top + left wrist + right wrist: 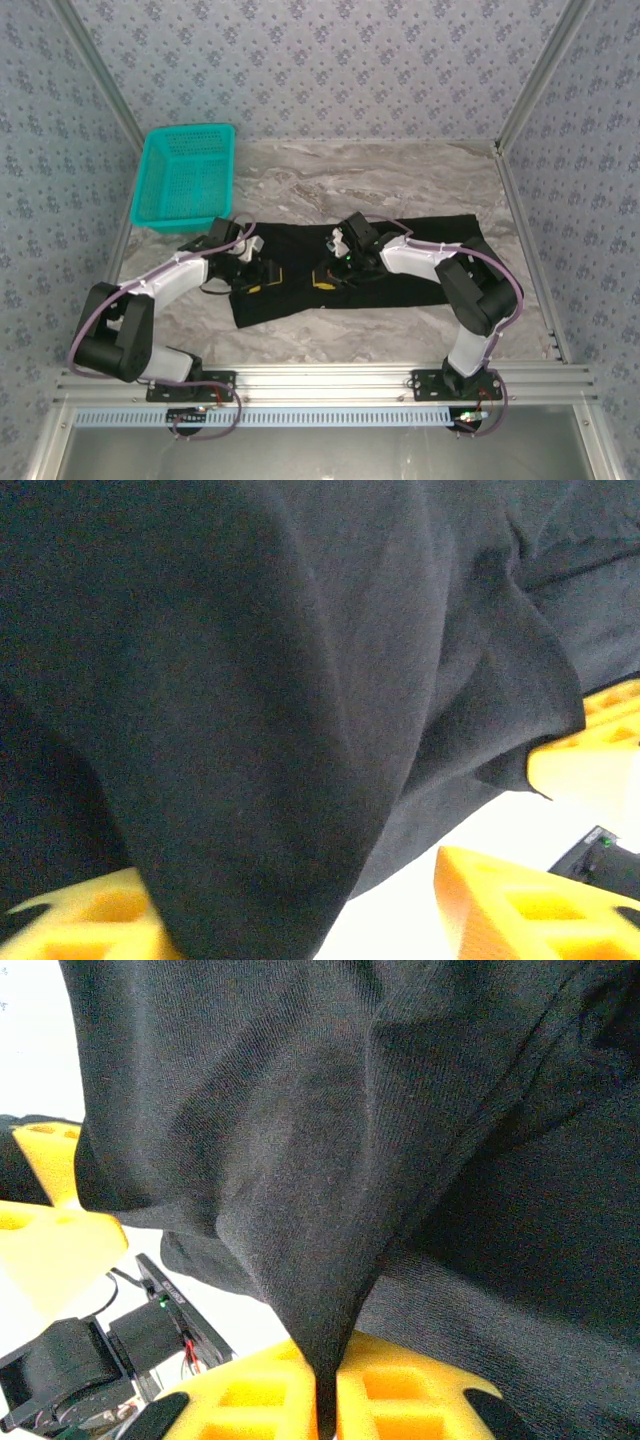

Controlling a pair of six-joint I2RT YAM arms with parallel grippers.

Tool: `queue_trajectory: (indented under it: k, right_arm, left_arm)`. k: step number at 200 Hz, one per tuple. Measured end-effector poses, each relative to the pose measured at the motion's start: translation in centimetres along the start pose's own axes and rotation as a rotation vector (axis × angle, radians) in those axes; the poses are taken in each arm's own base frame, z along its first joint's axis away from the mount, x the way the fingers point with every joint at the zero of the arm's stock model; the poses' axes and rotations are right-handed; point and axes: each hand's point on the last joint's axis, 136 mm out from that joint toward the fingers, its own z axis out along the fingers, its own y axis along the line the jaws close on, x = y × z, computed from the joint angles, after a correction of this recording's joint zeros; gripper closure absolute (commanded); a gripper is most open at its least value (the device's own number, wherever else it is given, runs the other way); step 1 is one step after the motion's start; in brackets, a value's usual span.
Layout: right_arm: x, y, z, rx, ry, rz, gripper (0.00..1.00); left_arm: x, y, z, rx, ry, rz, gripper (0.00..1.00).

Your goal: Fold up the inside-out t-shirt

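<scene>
**Item:** t-shirt (pixel 410 262), black, short-sleeved.

**Position:** Spread across the table (pixel 420 180), directly under both grippers. Extends well out past the right gripper's outer side. No print visible on the upward face.

**Right gripper** (pixel 325 1400): Clamped tight on a raised ridge of the cloth. Fabric pinched between the two yellow pads (pixel 400 1390) and fanning out beyond the tips.

**Left gripper** (pixel 300 925): Parted wide, bare table showing in the gap. One fold draped loosely over one of its fingers (pixel 80 920), nothing pinched. Stands just beside the right gripper, over the same stretch of cloth.

**Handling (judged):**
- Soft, light and limp, with no stiffness of its own.
- Sags and creases from any single hold.
- Probably slides readily on the smooth marbled top.
- Not fragile.

**Where to take hold (judged):**
- Best taken at two points well apart along one edge, such as a hem corner or shoulder seam.
- Best nipped through both layers, close to the fingertips.
- A shallow single-layer nip is apt to slip out.

**Also present:** teal basket (pixel 185 175), beyond the left gripper on its outer side, apart from the cloth.
</scene>
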Motion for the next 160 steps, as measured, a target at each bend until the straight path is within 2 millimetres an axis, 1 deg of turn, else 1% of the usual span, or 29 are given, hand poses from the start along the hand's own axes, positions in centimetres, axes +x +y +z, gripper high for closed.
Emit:
queue_trajectory:
  k: [6,18,26,47,57,81,92,102,114,129,133,137,143,147,160]
  right_arm:
    - [0.0,0.0,0.0,0.000,0.000,0.001,0.87]
    - [0.0,0.0,0.0,0.000,0.000,0.001,0.87]
    - [0.0,0.0,0.0,-0.001,0.001,0.000,0.87]
    - [0.1,0.3,-0.3,-0.005,0.000,-0.002,0.87]
    - [0.2,0.4,-0.4,-0.006,0.000,-0.003,0.86]
    - [0.2,0.9,-1.1,-0.014,-0.009,-0.008,0.86]
    - [0.1,1.1,-1.4,-0.022,-0.015,-0.010,0.85]
    - [0.0,1.0,-1.6,-0.027,-0.015,-0.006,0.85]
    - [0.0,0.8,-1.7,-0.031,-0.012,0.005,0.81]
    - [0.2,0.2,-1.8,-0.029,-0.001,0.026,0.77]
    - [0.4,0.0,-1.9,-0.024,0.004,0.036,0.75]
    - [0.4,-0.3,-1.9,-0.019,0.008,0.041,0.73]
    - [0.5,-0.6,-2.0,-0.011,0.012,0.051,0.69]
    - [0.6,-0.9,-2.1,0.000,0.015,0.060,0.66]
    - [0.7,-2.0,-2.4,0.042,0.015,0.066,0.61]
  left_arm:
    - [0.3,-0.1,-0.2,0.002,0.016,-0.010,0.58]
    - [0.7,-0.6,-0.5,0.014,0.045,-0.020,0.71]
    - [0.9,-0.9,-0.8,0.020,0.061,-0.035,0.75]
    - [1.4,-1.3,-1.4,0.019,0.100,-0.066,0.82]
    - [1.4,-1.2,-1.7,0.012,0.112,-0.082,0.83]
    - [1.9,-0.1,-1.8,-0.028,0.139,-0.136,0.87]
    - [2.0,0.5,-1.8,-0.048,0.146,-0.153,0.93]
    - [2.0,1.0,-1.8,-0.069,0.145,-0.166,0.95]
    - [1.9,1.6,-1.8,-0.097,0.138,-0.179,0.96]
    - [1.8,2.5,-1.8,-0.128,0.128,-0.191,0.93]
    - [1.8,2.7,-1.8,-0.136,0.126,-0.196,0.90]
    - [1.8,3.0,-1.9,-0.148,0.125,-0.200,0.84]
    - [1.8,3.3,-1.9,-0.165,0.123,-0.205,0.71]
    - [1.8,3.6,-1.9,-0.175,0.121,-0.201,0.64]
    - [1.7,4.0,-2.0,-0.201,0.112,-0.211,0.53]
